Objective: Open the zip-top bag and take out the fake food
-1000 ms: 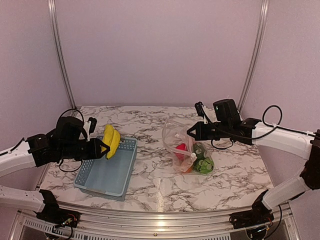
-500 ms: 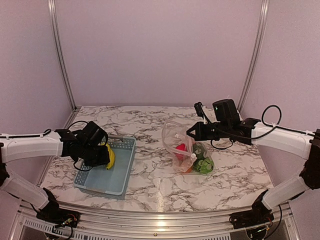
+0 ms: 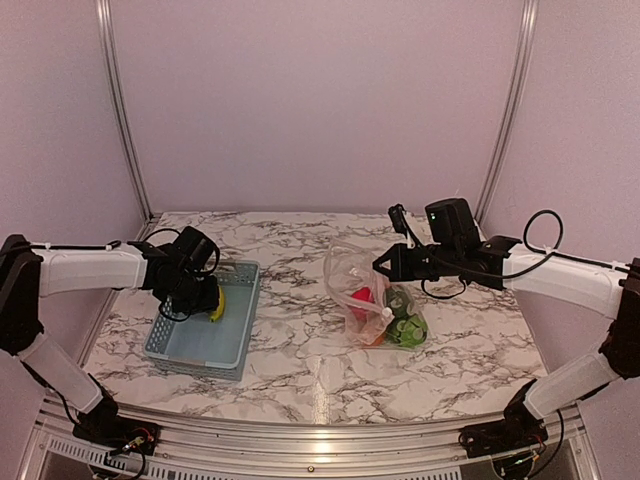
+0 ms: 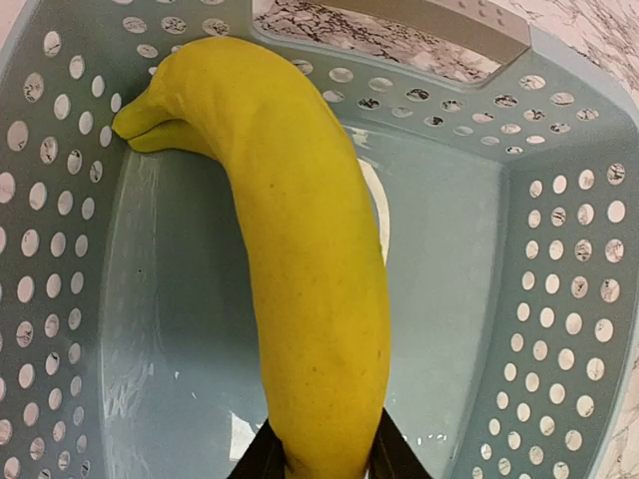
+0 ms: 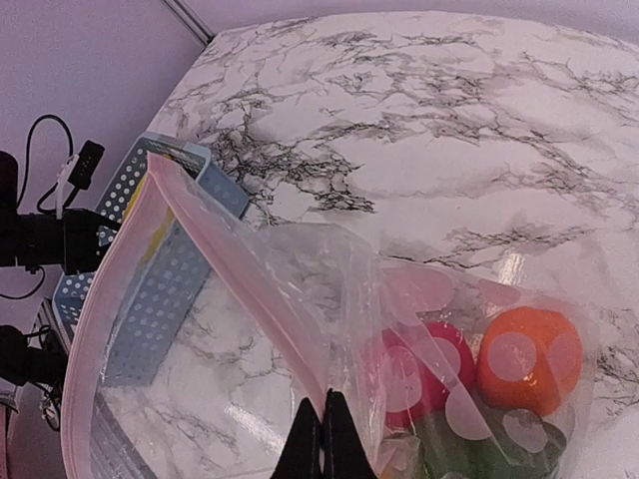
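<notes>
The clear zip-top bag stands open at mid-table, its pink zip strip stretched out. Inside are a red fruit, an orange and green pieces. My right gripper is shut on the bag's edge, and its closed tips show in the right wrist view. My left gripper is opening to let go of the yellow banana low inside the light blue basket. The banana also shows in the top view.
The basket's perforated walls surround the banana on three sides. The marble table stretches between basket and bag. Metal frame posts stand at the back corners. Black cables hang by the right arm.
My left gripper has carried the banana from above the basket down into it, and the basket has shifted slightly left. The right gripper and bag have stayed still.
</notes>
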You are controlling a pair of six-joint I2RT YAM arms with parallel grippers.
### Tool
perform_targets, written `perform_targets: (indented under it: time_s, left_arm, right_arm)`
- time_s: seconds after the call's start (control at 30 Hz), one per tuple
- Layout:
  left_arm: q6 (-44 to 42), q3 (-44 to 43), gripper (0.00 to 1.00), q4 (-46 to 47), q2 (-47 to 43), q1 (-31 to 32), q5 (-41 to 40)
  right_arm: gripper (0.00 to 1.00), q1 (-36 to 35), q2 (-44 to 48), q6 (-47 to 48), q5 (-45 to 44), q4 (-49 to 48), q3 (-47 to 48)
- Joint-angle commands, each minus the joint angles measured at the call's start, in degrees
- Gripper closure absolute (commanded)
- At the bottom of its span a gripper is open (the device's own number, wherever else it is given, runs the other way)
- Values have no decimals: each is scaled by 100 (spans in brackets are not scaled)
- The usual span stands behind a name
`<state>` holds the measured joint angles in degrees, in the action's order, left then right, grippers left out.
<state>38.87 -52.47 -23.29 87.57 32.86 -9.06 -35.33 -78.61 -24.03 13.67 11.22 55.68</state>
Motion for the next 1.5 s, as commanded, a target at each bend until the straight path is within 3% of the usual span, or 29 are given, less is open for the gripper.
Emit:
perform_targets:
  time_s: [0.0, 0.07, 0.23, 0.4, 0.6, 0.8, 0.93, 1.23, 1.47]
  left_arm:
    - [-408, -231, 64, -32, 70, -78, 141]
    - [-415, -243, 53, -84, -85, -78, 263]
    - [-420, -194, 35, -22, -866, -69, 611]
    - [-412, -188, 31, 937, -1562, 119, 1501]
    - [-285, -818, 38, 2192, -1091, 1037, 2057]
    - [-61, -1519, 53, 2993, -145, 1653, 2505]
    - [211, -1811, 67, 3034, 371, 1902, 2543]
    - [514, -1857, 77, 2581, 1237, 2006, 2288]
    - [528, -1956, 76, 2557, 1789, 1972, 2314]
  right_arm:
    - [100, 54, 44, -60, 143, -51, 247]
    - [100, 53, 30, -49, 243, -70, 282]
    - [100, 48, 13, -81, 546, -160, 324]
    - [100, 1, 6, -160, 752, -309, 355]
    - [100, -154, -91, -243, 874, -432, 431]
    - [100, -367, -238, -269, 857, -454, 662]
    - [100, -483, -352, -351, 841, -551, 778]
    - [100, -648, -505, -526, 993, -748, 1078]
    - [62, -96, 319, -400, 961, -137, 497]
